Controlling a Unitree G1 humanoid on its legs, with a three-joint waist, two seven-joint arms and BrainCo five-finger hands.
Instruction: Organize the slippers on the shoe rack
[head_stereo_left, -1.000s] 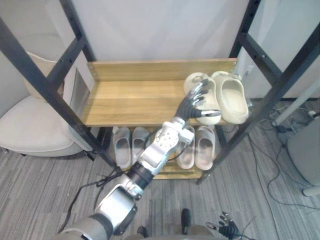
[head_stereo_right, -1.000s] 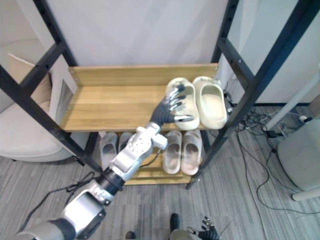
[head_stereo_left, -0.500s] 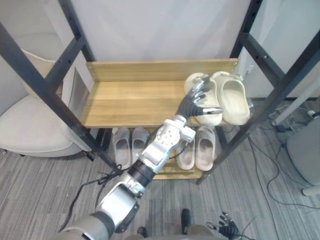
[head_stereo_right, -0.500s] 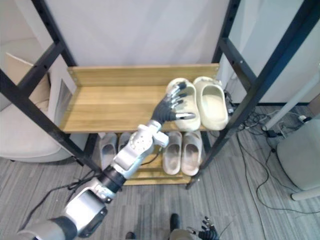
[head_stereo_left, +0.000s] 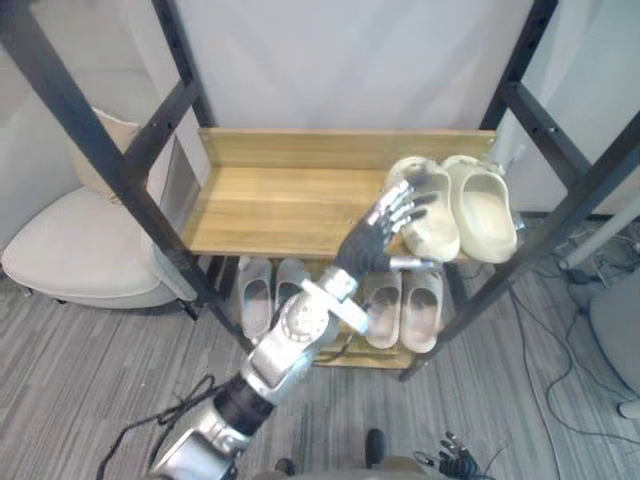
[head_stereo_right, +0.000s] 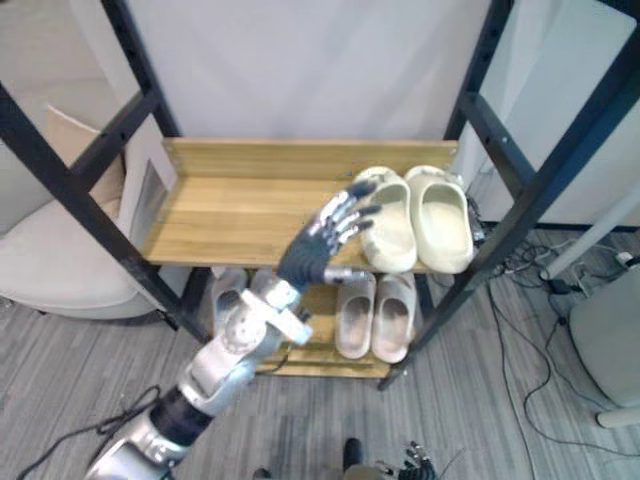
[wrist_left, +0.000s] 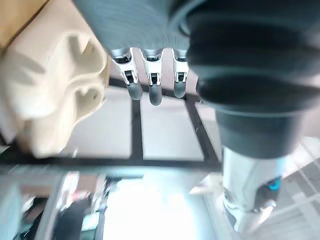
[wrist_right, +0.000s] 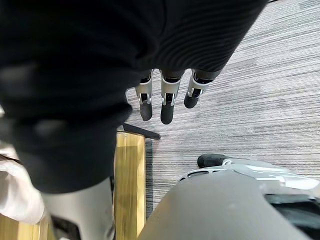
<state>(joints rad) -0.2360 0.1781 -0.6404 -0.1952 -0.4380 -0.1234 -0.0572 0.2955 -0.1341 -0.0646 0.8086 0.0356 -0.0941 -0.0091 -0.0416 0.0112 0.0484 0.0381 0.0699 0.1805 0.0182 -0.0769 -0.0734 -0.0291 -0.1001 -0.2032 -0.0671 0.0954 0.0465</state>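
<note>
Grey carpet (head_stereo_left: 90, 340) is lying under a black rack (head_stereo_left: 130, 170). Cream slippers (head_stereo_left: 470, 205) are sitting side by side at the right end of the top shelf (head_stereo_left: 280, 195), long axes running front to back, toes pointing at the wall. Grey slippers (head_stereo_left: 268, 292) and beige slippers (head_stereo_left: 405, 300) are sitting on the lower shelf (head_stereo_right: 330, 366). Left hand (head_stereo_left: 378, 230) is hovering just beside the cream pair, fingers spread, holding nothing. Right hand (wrist_right: 167, 97) is hanging over the carpet, fingers relaxed.
</note>
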